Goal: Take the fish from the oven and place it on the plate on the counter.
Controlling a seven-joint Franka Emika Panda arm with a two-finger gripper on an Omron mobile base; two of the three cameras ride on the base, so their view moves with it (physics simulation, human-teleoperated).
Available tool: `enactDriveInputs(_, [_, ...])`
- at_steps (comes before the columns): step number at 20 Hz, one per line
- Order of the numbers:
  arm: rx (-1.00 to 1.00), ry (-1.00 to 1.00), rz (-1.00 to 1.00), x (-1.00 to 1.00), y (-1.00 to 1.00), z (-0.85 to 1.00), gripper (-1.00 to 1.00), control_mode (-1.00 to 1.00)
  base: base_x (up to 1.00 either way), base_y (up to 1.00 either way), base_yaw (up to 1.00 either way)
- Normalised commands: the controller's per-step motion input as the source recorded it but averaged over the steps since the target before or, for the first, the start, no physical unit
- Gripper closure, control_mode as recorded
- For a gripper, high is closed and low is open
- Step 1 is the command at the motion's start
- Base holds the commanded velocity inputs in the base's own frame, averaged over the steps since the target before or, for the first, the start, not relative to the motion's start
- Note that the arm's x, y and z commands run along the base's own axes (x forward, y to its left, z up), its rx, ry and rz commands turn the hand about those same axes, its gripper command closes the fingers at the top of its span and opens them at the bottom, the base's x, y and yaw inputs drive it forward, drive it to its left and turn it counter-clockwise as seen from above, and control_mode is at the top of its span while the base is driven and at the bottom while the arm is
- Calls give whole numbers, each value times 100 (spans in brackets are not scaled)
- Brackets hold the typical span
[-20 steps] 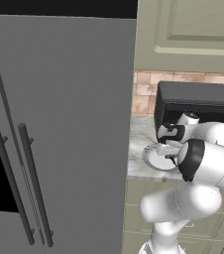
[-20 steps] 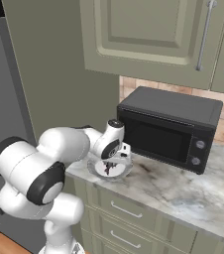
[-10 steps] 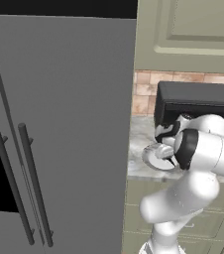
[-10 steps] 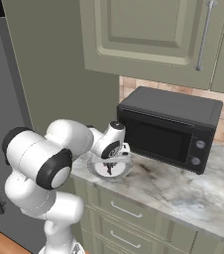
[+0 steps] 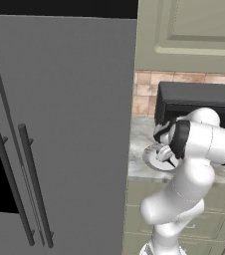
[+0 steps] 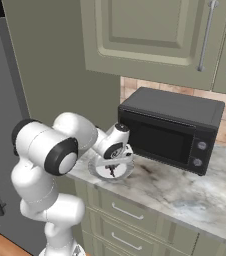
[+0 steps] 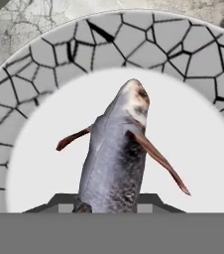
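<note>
One claw [image 6: 113, 170], jaws closed on the fish [image 7: 115, 158], hangs low over the plate [image 6: 99, 170] at the near left end of the counter [image 6: 185, 195]. The fish lies crosswise between the fingertips, long axis running roughly flat over the plate's white centre, nose toward its edge. Release looks like the next step. The oven [image 6: 172, 127] sits just right of the plate.

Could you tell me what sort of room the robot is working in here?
A simulated home kitchen, most likely: a marbled counter over drawer fronts, a dark countertop oven against a tiled backsplash, and a tall grey fridge beside it.
</note>
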Motion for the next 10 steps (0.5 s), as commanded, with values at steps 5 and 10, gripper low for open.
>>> enactDriveInputs(5, [0, 0, 8, 2, 0, 0, -100, -100, 0, 0, 0])
enactDriveInputs(10, [0, 2, 2, 0, 0, 0, -100, -100, 0, 0, 0])
